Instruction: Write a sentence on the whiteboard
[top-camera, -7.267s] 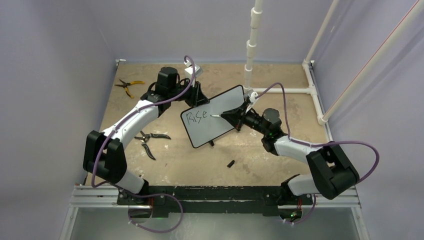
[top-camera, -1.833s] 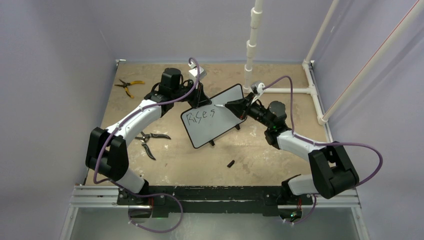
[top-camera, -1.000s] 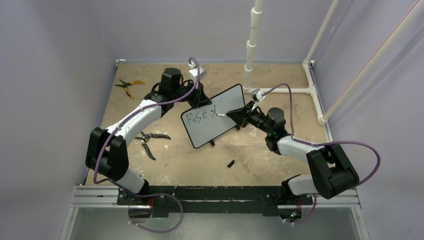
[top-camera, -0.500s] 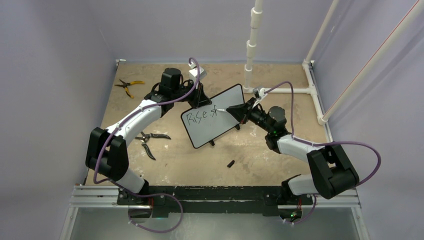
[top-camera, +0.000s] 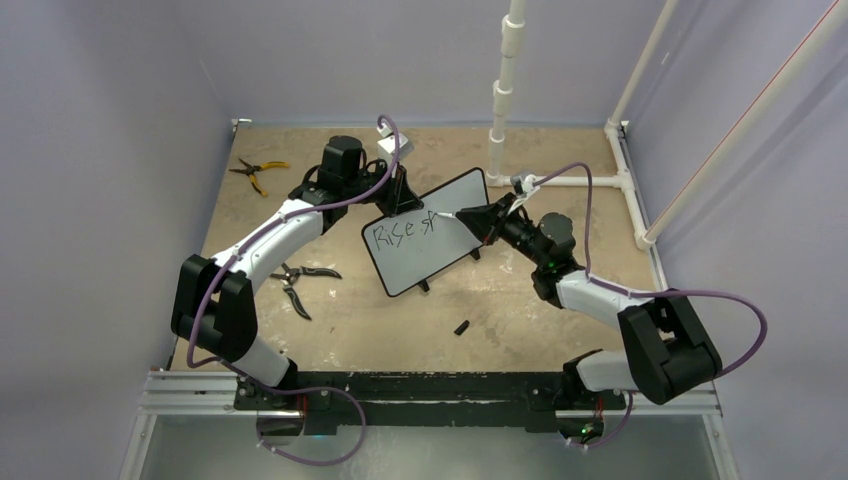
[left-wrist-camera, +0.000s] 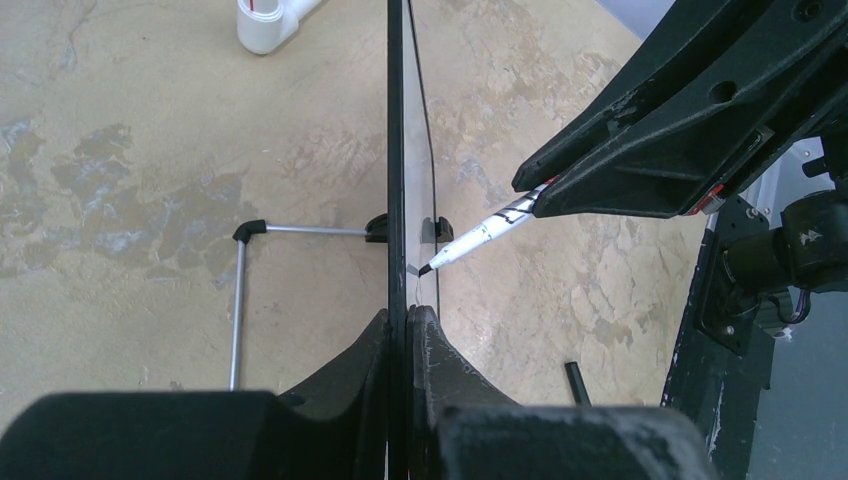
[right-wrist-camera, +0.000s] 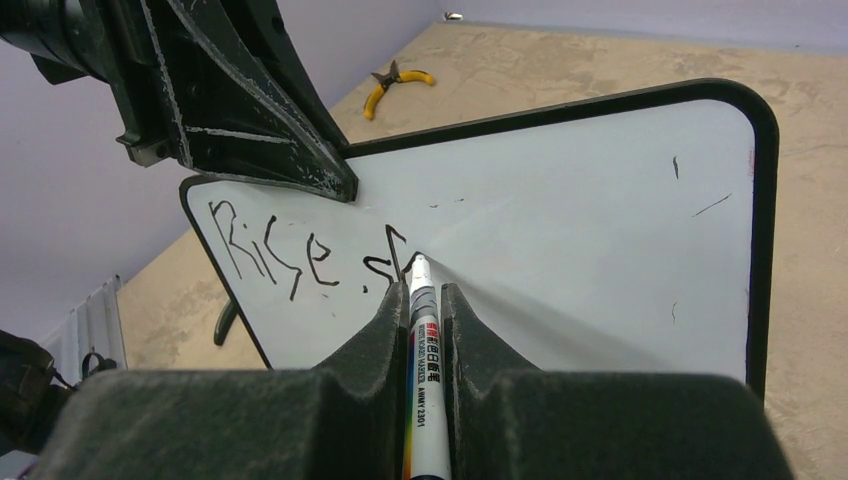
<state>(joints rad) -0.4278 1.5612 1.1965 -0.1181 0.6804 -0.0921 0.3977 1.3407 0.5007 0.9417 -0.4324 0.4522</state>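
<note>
Whiteboard (top-camera: 440, 255): clamped at top edge by left gripper (left-wrist-camera: 402, 318); needed rigid hold.
Marker (right-wrist-camera: 427, 380): gripped by right gripper (right-wrist-camera: 415, 292), tip touching whiteboard; needed light pressure.

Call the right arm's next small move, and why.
Likely drag the marker tip down and rightward to finish the letter after "s". The sentence reads only "Rise s" plus one upright stroke, the right gripper holds the tip against the whiteboard there, and the left gripper clamps its top edge.
</note>
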